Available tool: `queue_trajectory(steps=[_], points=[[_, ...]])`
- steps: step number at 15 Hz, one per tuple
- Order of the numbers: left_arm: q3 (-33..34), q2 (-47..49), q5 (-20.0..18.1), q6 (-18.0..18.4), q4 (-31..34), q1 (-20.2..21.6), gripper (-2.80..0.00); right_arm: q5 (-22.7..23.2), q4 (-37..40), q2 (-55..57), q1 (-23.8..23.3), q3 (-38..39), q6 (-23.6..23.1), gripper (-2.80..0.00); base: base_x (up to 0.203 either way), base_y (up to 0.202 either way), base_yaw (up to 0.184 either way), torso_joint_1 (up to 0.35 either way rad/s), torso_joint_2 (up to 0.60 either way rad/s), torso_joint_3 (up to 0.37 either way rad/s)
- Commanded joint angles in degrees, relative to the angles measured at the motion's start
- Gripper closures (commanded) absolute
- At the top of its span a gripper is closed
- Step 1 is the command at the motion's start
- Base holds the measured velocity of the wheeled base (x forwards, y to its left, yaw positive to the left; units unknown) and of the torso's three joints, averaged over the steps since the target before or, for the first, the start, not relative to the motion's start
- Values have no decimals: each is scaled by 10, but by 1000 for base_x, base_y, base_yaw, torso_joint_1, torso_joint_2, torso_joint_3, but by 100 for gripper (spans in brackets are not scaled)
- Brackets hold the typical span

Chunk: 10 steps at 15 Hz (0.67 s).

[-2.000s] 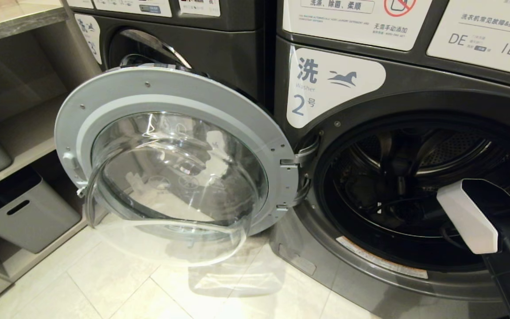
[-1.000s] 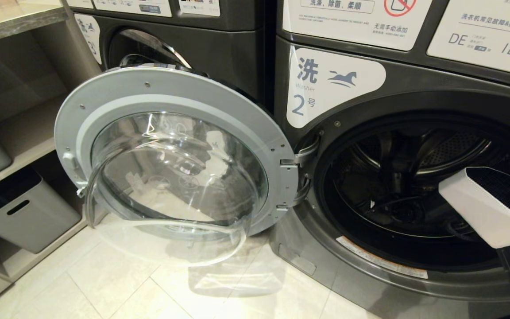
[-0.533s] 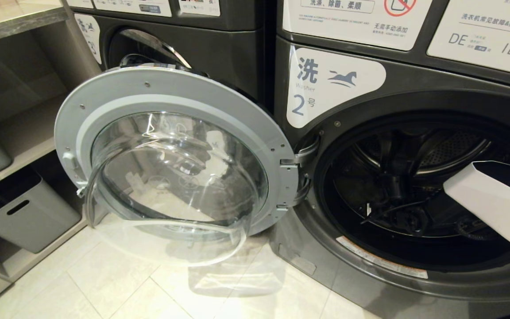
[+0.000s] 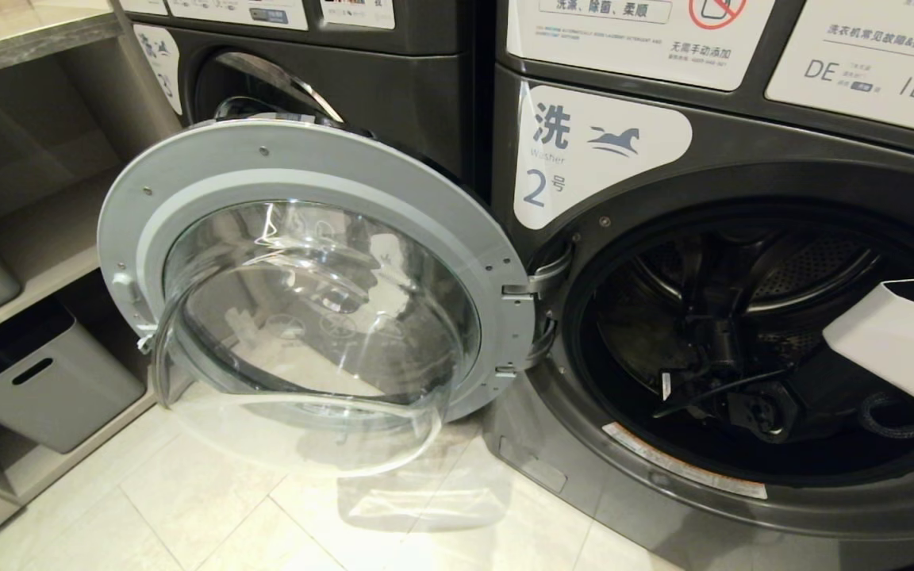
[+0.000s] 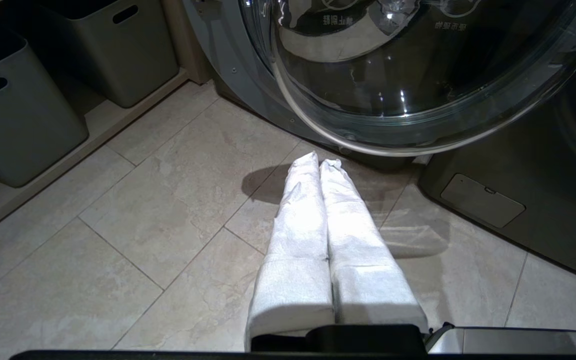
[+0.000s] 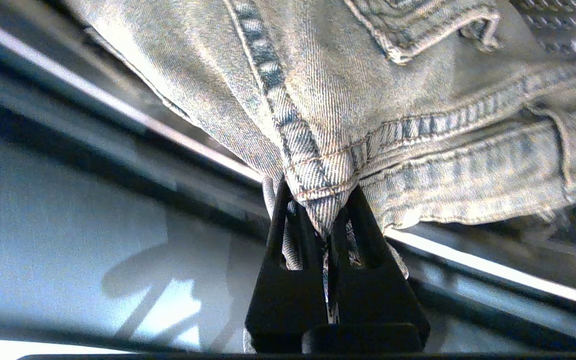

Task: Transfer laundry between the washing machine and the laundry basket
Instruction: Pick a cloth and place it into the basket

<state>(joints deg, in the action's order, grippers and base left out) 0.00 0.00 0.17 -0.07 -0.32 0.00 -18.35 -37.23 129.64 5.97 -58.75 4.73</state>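
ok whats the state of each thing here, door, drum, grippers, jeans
washer door: swung fully open
drum: open, right arm reaching inside
right gripper: shut on denim jeans
left gripper: shut, empty, above the floor
grey bin: on low shelf

The washing machine (image 4: pixel 743 182) has a dark, matt grey metal-looking casing with smooth printed labels. Its door (image 4: pixel 314 277) has a matt pale-grey plastic ring around a clear, glossy glass bowl. The drum (image 4: pixel 790 270) is perforated, shiny metal. The jeans (image 6: pixel 348 95) are faded, coarse twill denim with raised stitched seams. The right gripper (image 6: pixel 329 225) has matt black plastic fingers; the left gripper (image 5: pixel 319 162) is wrapped in white, slightly rough cloth. The floor (image 5: pixel 143 225) is smooth beige stone-look tile with a low sheen. The bins (image 5: pixel 13 115) are matt grey plastic.
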Motion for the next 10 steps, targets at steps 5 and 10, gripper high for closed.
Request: queue_trajectory(steps=[5,10], points=[[0,0,1,0,0,0,0,1,-3,-107,13,110,-3,0,0,0,0,0,0,0],[0,0,0,0,0,0,0,0,-6,-235,37,260,-4,0,0,0,0,0,0,0]])
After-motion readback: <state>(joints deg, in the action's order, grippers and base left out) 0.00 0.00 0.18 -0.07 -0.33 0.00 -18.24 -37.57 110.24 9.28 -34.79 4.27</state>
